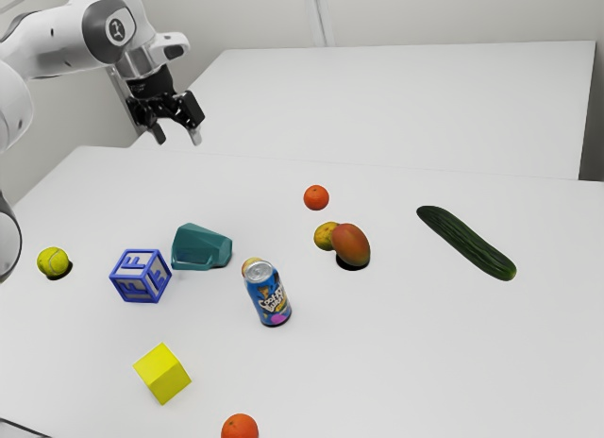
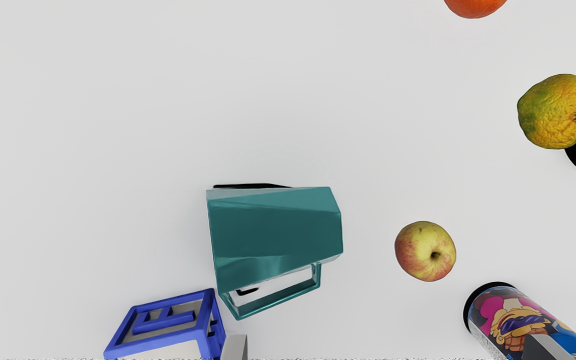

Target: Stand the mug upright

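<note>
This looks most like a lab or test room: a white robot arm (image 1: 58, 43) reaches over a broad white table (image 1: 377, 362), pale plain walls (image 1: 453, 13) stand behind, and fruit, a drink can (image 1: 268, 294), a tennis ball (image 1: 54, 261) and toy-like blocks (image 1: 162, 373) lie spread about.

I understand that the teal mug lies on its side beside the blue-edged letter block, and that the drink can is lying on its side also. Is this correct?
Not entirely: the drink can stands upright, as the exterior view shows. The teal mug does lie on its side beside the blue-edged letter block.
</note>
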